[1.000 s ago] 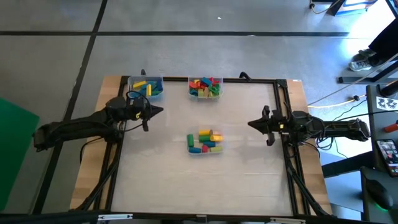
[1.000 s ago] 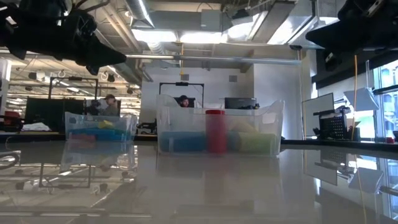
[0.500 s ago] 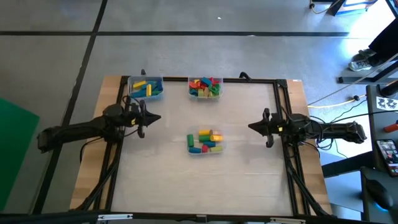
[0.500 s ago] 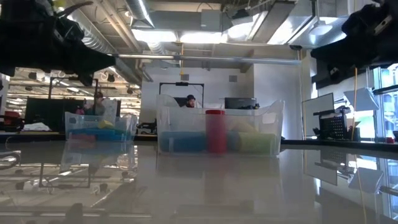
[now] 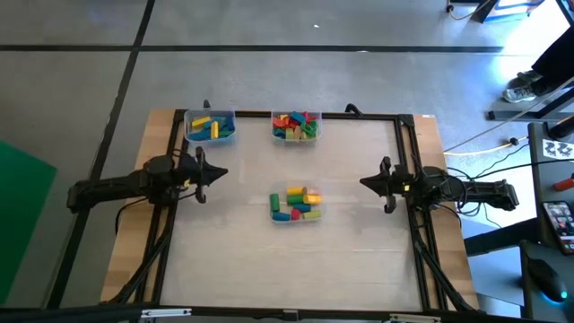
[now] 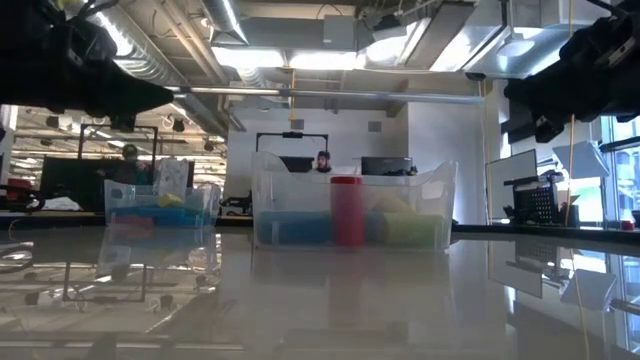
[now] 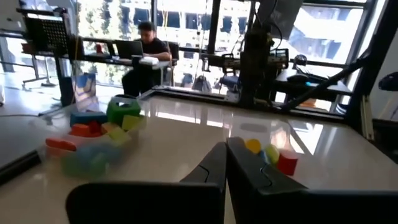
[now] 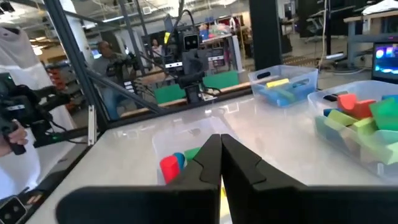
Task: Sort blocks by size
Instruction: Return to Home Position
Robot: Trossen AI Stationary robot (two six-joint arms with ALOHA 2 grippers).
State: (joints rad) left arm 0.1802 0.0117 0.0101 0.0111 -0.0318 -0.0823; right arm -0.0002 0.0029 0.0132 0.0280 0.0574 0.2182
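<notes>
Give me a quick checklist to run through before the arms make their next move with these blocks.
1. Left pincer shut, holding nothing: ok.
2. Right pincer shut, holding nothing: ok.
3. Both pincers apart from the far-left tub, far-centre tub and middle tub: ok.
4. All blocks lie in tubs, none loose on the table: ok.
5. Blocks in each tub matched by size: cannot tell.
</notes>
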